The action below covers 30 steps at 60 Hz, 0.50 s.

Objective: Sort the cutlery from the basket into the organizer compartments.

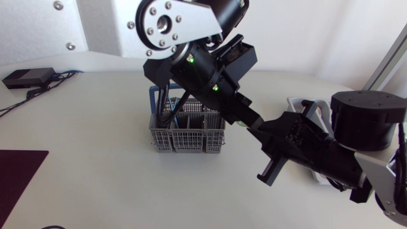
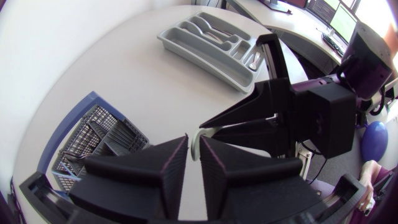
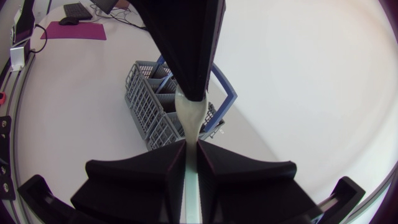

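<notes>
Both arms meet tip to tip above the tabletop.

- Left end effector: fingers drawn almost together, only a thin slit between them. A pale sliver sits in that slit at the tips.
- Right end effector: fingers likewise nearly together, pressed on both sides of a pale cream utensil. The utensil runs along the slit and out ahead of the tips.
- The far end of the utensil goes into the tip of the left end effector, which faces the right one head-on. Both have hold of it, and it is off the tabletop. Its type cannot be told.
- Grey mesh basket with a blue handle: ahead of and below the right end effector, behind and below the left one.
- Grey organizer: well ahead of the left end effector, past the right one. Some cutlery lies in its compartments. In the head view it is largely hidden under the right arm.
</notes>
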Tool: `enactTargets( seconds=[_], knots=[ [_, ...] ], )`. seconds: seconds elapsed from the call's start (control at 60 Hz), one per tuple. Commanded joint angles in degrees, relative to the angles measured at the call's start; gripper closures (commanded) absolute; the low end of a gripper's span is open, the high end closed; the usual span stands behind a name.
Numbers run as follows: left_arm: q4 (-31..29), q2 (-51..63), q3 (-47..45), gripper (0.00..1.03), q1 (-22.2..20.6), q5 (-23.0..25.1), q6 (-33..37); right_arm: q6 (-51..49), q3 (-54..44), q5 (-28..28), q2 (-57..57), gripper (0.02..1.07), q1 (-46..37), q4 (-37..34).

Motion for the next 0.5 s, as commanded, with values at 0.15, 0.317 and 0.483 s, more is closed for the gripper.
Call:
enactTargets(
  seconds=[0.15,0.317,0.483],
  knots=[
    [0.1,-1.2,4.2,0.35,4.2,0.8,-2.6,0.8,0.0,-2.1,-1.3,0.95,-0.7,-3.4],
    [2.6,-5.7,3.5,0.33,10.7,0.4,-1.8,-0.7,-0.1,-7.0,-3.5,0.95,-5.6,-7.7],
    [2.6,-9.7,-2.6,0.34,15.3,-0.1,1.6,-4.3,-0.1,-14.7,-4.8,0.95,-14.5,-12.1]
  ],
)
